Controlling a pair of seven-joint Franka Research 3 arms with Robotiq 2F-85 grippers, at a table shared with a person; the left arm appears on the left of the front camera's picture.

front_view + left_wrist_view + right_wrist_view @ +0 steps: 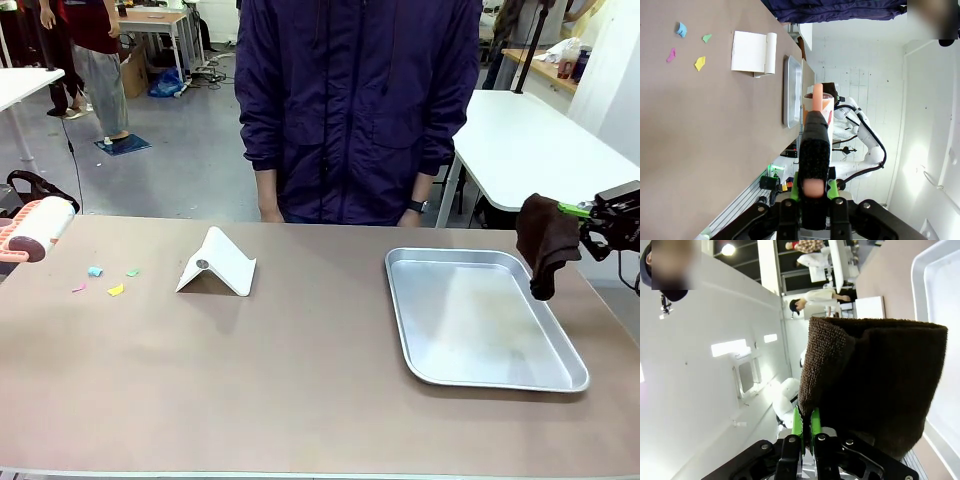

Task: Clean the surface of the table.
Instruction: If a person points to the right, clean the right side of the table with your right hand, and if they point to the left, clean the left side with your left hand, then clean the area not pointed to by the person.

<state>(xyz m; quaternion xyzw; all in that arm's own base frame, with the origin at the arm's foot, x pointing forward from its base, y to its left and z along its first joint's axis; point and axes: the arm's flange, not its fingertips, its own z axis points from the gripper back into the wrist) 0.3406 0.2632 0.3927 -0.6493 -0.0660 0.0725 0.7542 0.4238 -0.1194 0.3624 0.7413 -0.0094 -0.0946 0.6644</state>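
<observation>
The brownish table point(300, 380) carries several small coloured paper scraps point(116, 290) near its left end, seen again as scraps point(700, 63) in the left wrist view. My left gripper point(813, 192) is shut on the pink handle of a lint roller point(40, 228), held above the table's far left edge. Above the table's right end, my right gripper point(590, 212) is shut on a dark brown cloth point(548, 242). That cloth point(875, 385) hangs from the green pads point(801, 426), close to the tray's right rim.
A shiny metal tray point(565, 352) lies on the right half of the table. A white folded stand point(215, 265) sits left of centre, close to the scraps. A person in a dark purple jacket point(350, 110) stands at the far edge, hands down.
</observation>
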